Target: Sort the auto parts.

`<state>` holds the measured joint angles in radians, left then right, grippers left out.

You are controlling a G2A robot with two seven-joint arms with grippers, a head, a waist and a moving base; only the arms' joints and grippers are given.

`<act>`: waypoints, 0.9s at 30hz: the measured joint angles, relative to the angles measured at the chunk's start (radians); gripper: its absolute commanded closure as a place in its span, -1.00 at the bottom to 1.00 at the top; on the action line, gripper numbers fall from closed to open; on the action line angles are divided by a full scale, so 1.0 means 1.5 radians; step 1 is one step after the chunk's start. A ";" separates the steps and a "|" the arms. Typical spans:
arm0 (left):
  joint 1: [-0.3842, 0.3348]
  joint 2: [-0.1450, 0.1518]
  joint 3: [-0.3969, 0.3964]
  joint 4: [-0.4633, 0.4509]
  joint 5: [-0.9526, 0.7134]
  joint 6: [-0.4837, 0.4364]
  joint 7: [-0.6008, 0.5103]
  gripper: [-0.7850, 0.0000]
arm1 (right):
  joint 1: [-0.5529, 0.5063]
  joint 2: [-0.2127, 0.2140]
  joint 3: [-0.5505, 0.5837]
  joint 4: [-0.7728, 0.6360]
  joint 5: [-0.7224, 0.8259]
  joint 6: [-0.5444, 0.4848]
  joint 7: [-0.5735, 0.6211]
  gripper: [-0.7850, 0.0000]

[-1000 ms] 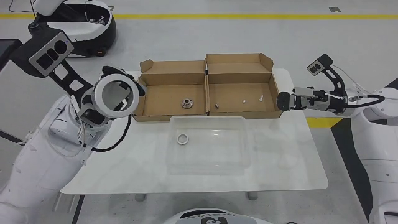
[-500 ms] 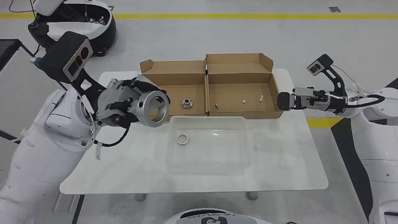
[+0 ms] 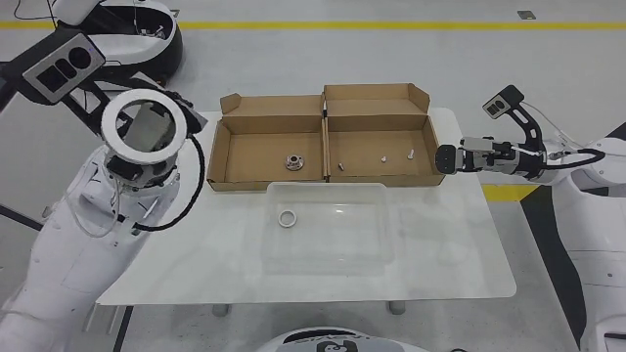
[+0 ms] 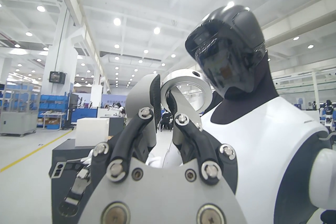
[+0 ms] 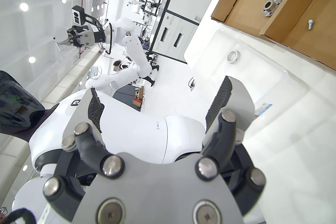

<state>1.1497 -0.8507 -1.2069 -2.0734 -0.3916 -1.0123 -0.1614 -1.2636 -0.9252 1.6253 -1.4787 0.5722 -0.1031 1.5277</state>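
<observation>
A large silver metal ring is held up left of the table, its opening facing the top camera. My left gripper is shut on the ring's wall, one finger inside and one outside. At the table's right edge my right gripper hangs open and holds nothing. A cardboard box has two compartments. Its left one holds a flanged metal part. Small bolts lie in its right one. A small ring lies in a clear tray.
The white table has bare surface to the left, right and front of the tray. The box stands along the far edge, touching the tray's back rim. Another robot's arm and gripper stand far off in the room.
My left arm swung the large ring toward the box, turning it sideways, then pulled it back left and turned it face up. The right arm has not moved.
</observation>
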 measured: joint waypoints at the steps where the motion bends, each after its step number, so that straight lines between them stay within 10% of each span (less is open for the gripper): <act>1: -0.001 -0.002 -0.001 0.001 -0.001 0.000 -0.004 1.00 | 0.000 0.000 0.000 0.000 0.000 0.000 0.000 -1.00; 15: 0.004 -0.011 -0.035 0.041 0.090 0.005 -0.130 1.00 | 0.000 0.000 0.000 0.000 0.000 0.000 0.000 -1.00; 27: 0.023 -0.023 -0.040 0.019 0.017 0.000 -0.087 1.00 | 0.000 0.000 0.000 0.000 0.000 0.000 0.000 -1.00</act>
<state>1.1836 -0.8855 -1.2673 -2.0445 -0.3664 -1.0123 -0.2918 -1.2636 -0.9252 1.6253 -1.4787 0.5722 -0.1031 1.5277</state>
